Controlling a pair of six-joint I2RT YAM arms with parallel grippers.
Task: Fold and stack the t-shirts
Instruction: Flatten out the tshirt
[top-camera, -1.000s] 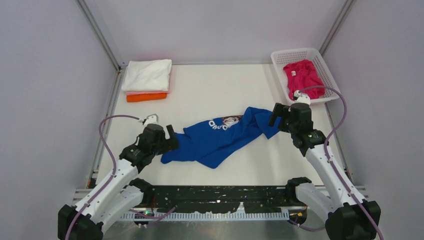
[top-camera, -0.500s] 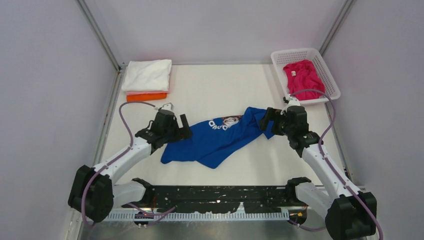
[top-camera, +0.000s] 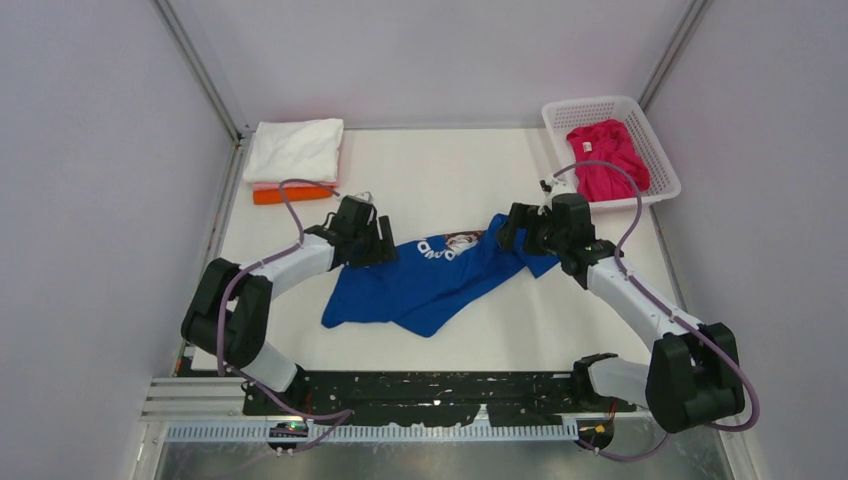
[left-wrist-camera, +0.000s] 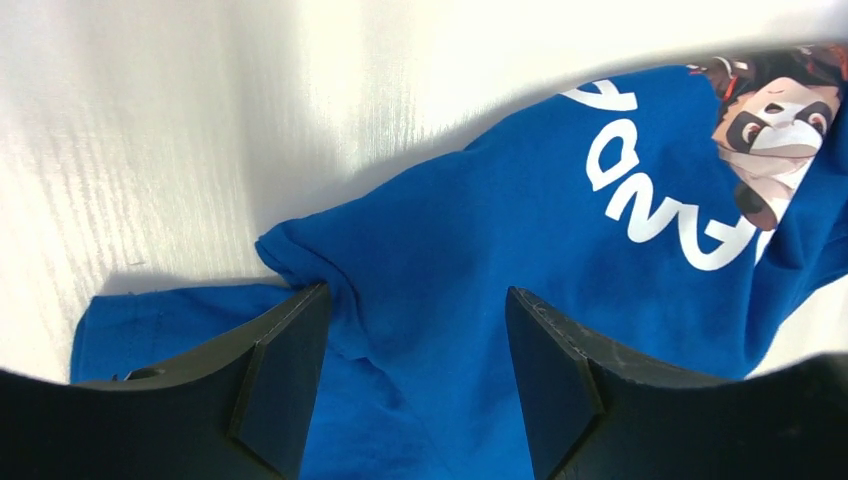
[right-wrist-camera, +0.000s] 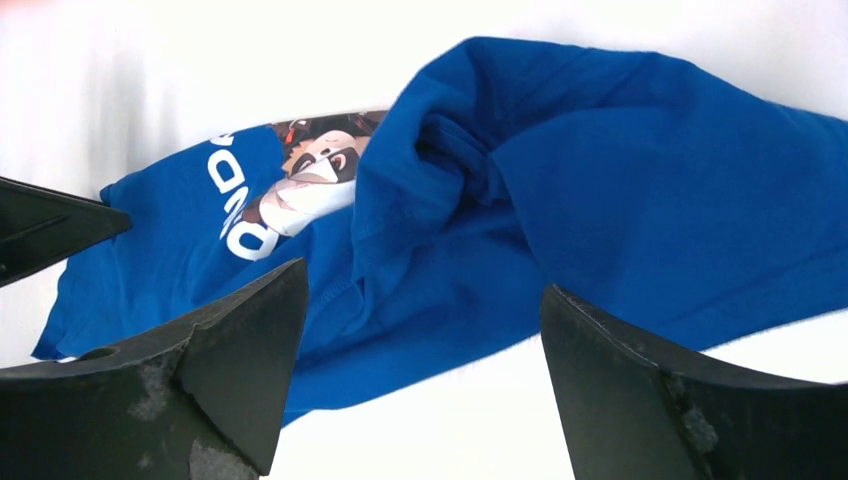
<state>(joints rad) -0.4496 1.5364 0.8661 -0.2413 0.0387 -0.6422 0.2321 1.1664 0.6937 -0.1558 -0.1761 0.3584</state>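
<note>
Between the spread left fingers (left-wrist-camera: 282, 385), blue t-shirt (left-wrist-camera: 450, 250)

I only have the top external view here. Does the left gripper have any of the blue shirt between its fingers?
Observer: Yes. On the left wrist view the left gripper has its jaws apart, and the blue t-shirt fills the whole gap between them.
Operator: And the right gripper, is it gripping anything?
Observer: No. On the right wrist view the right gripper has its jaws wide apart over the shirt's edge, with a bunched fold of cloth lying beyond the fingertips.
</note>
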